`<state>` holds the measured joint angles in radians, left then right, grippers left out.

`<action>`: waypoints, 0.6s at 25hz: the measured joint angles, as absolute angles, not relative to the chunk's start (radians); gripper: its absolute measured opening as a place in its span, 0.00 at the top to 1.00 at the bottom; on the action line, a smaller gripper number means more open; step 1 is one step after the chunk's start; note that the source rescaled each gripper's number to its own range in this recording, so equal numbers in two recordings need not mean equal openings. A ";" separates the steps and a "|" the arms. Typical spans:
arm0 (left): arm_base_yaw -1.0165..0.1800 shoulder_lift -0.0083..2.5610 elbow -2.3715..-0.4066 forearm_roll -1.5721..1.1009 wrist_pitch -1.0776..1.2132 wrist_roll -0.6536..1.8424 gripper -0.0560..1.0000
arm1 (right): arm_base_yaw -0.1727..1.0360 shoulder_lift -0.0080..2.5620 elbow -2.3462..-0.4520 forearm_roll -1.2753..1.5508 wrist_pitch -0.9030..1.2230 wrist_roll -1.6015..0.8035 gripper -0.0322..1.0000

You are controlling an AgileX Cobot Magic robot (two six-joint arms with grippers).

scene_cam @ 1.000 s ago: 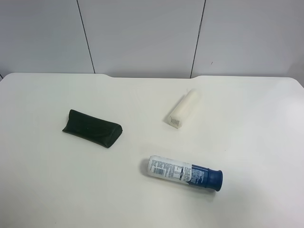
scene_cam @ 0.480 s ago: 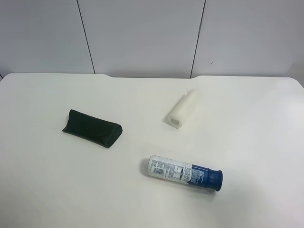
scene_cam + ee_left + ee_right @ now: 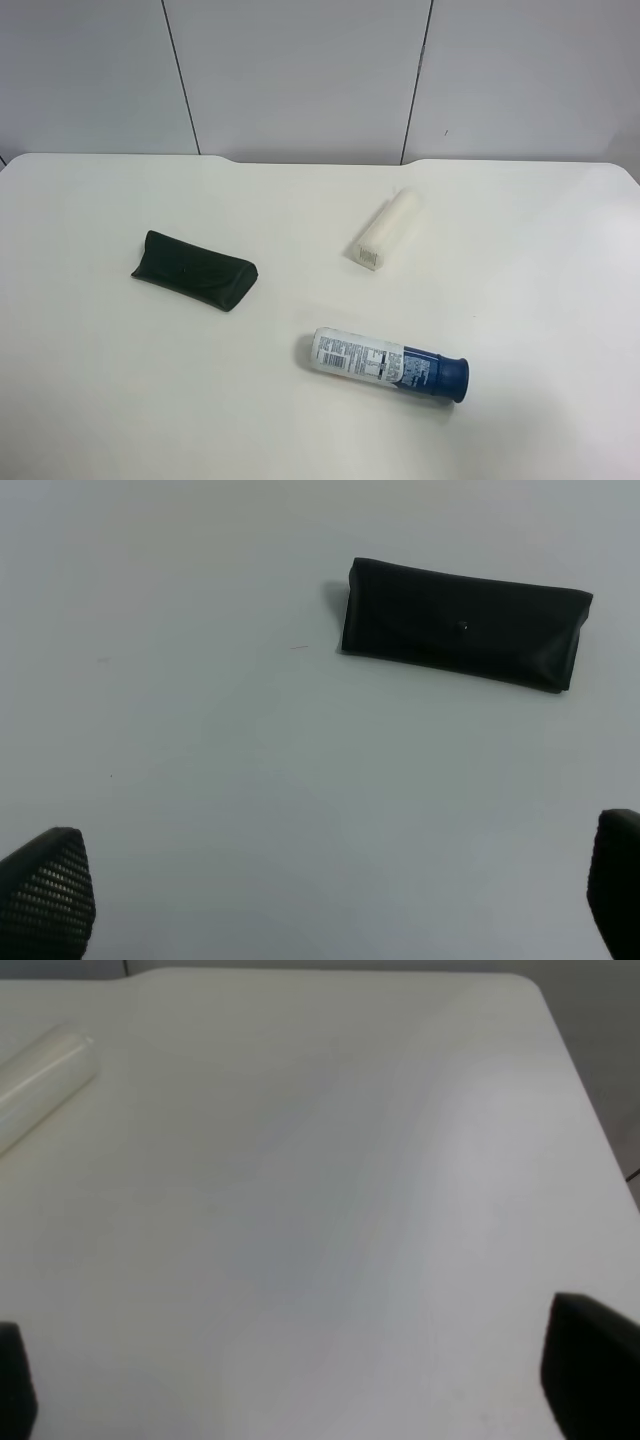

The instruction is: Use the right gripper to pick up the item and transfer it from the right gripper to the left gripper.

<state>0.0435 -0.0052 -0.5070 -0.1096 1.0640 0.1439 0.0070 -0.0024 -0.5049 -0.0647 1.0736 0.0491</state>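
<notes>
Nearest the front edge of the white table (image 3: 90,400), the white bottle (image 3: 386,363) lies on its side, its blue cap (image 3: 452,378) pointing toward the table's right edge as the high camera sees it. Nothing touches it.

A little farther in, over toward the left edge, there's the glasses case (image 3: 194,269), dark and wedge-shaped, lying flat on the table with its flap folded shut. It sits well apart from the bottle, alone on the bare surface.

Farther back still, nearer the middle of the table, the white block (image 3: 387,230) lies at a slant, one end aimed at the back edge, apart from both other things.

No arm shows in the high view. From the left wrist camera, the left gripper (image 3: 330,880) hangs over bare table with its jaws spread wide, one textured fingertip (image 3: 45,890) at each side of the picture, and the case (image 3: 465,623) lies out ahead of them, clear of both, its small snap visible on the flap.

From the right wrist camera, the right gripper (image 3: 310,1375) also has its jaws wide apart, holding nothing, above empty table beside a rounded corner, with the white block (image 3: 45,1078) just in view off to one side.
</notes>
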 joint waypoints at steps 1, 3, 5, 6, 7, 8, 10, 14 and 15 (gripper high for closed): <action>0.044 -0.005 -0.507 -0.110 1.064 0.144 0.00 | 0.007 -0.002 -0.505 -0.065 1.074 0.049 0.00; 0.044 -0.005 -0.507 -0.110 1.064 0.144 0.00 | 0.007 -0.002 -0.505 -0.065 1.074 0.049 0.00; 0.044 -0.005 -0.507 -0.110 1.062 0.144 0.00 | 0.007 -0.002 -0.505 -0.065 1.074 0.049 0.00; 0.044 -0.005 -0.507 -0.110 1.061 0.144 0.00 | 0.007 -0.002 -0.505 -0.065 1.074 0.049 0.00; 0.044 -0.005 -0.507 -0.110 1.060 0.144 0.00 | 0.007 -0.002 -0.505 -0.065 1.074 0.049 0.00; 0.044 -0.005 -0.507 -0.110 1.060 0.144 0.00 | 0.007 -0.002 -0.505 -0.065 1.074 0.049 0.00; 0.044 -0.005 -0.507 -0.110 1.060 0.144 0.00 | 0.007 -0.002 -0.505 -0.065 1.074 0.049 0.00; 0.044 -0.005 -0.507 -0.110 1.060 0.144 0.00 | 0.007 -0.002 -0.505 -0.065 1.074 0.049 0.00; 0.044 -0.005 -0.507 -0.110 1.060 0.144 0.00 | 0.007 -0.002 -0.505 -0.065 1.074 0.049 0.00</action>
<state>0.0435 -0.0052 -0.5070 -0.1096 1.0599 0.1439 0.0070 -0.0024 -0.5049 -0.0647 1.0736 0.0491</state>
